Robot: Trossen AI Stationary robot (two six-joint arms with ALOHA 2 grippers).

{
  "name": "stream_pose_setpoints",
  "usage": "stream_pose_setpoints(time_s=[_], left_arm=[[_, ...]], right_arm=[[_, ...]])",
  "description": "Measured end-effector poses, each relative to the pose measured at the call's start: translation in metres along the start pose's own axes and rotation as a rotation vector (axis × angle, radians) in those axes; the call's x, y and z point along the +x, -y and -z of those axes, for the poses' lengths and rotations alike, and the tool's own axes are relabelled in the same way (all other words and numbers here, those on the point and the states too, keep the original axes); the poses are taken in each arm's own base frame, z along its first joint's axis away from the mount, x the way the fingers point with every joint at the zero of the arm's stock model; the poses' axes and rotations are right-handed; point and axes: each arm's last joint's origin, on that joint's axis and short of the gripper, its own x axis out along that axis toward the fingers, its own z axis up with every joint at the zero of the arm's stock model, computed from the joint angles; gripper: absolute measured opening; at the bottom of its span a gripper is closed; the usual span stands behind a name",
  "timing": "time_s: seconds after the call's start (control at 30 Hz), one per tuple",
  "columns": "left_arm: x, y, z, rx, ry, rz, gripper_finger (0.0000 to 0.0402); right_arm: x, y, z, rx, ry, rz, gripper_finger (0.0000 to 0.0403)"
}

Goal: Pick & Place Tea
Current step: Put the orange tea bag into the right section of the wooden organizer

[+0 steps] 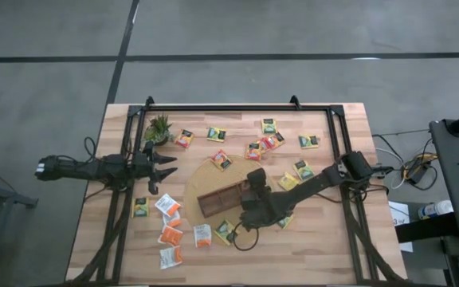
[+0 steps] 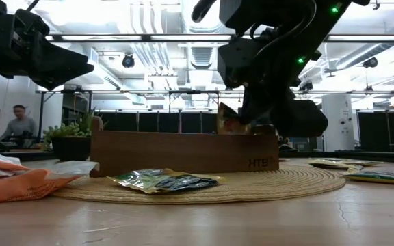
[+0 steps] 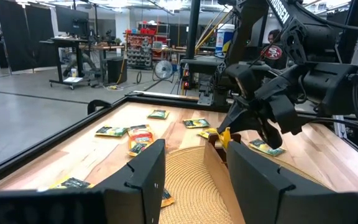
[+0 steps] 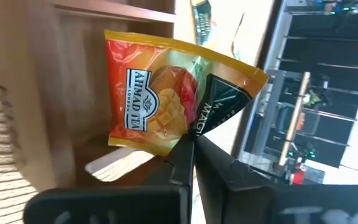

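Note:
The tea lies as small square sachets across the table, such as a yellow one (image 1: 216,134) and an orange one (image 1: 171,235). A brown wooden divided tray (image 1: 213,201) stands on a round woven mat (image 1: 202,177). My right gripper (image 4: 193,146) is over the tray, shut on a yellow-orange sachet with a dark green corner (image 4: 160,93). In the low view this sachet (image 2: 228,119) sticks up above the tray's wall (image 2: 183,152). My left gripper (image 3: 194,180) waits open at the table's left side (image 1: 162,167), level, with nothing between its fingers. My right gripper pinches the sachet's edge close to its dark green corner (image 4: 188,132) between its two fingertips. The fingers slant down from the table's right side. The sachet stands tilted beyond the fingertips, over a tray compartment; I cannot tell whether its far end touches the tray.
A small green potted plant (image 1: 159,127) stands at the far left. Several sachets lie at the near left (image 1: 168,205) and along the far side (image 1: 269,125); one lies on the mat before the tray (image 2: 163,180). A black frame (image 1: 237,106) rims the table. A person sits beyond it (image 2: 20,126).

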Motion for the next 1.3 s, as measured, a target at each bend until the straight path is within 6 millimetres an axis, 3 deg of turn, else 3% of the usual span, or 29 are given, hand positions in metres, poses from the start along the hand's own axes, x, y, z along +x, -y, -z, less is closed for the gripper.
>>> stream_pose_setpoints(time_s=[0.27,0.6,0.8,1.0,1.3], left_arm=[[0.000,0.000,0.000,0.000,0.000,0.000,0.0165],[0.000,0.000,0.000,0.000,0.000,0.000,0.0165],[0.000,0.000,0.000,0.000,0.000,0.000,0.0165],[0.000,0.000,0.000,0.000,-0.001,0.000,0.0165],[0.000,0.000,0.000,0.001,-0.002,0.000,0.0165]], right_arm=[[0.001,0.001,0.000,0.001,-0.002,0.000,0.0042],[0.000,0.001,0.000,-0.003,-0.002,0.003,0.0133],[-0.005,0.010,0.003,0.005,0.002,0.091,0.0170],[-0.023,0.037,0.012,0.107,0.034,0.158,0.0187],[-0.034,0.099,0.054,0.540,0.040,0.187,0.0180]])
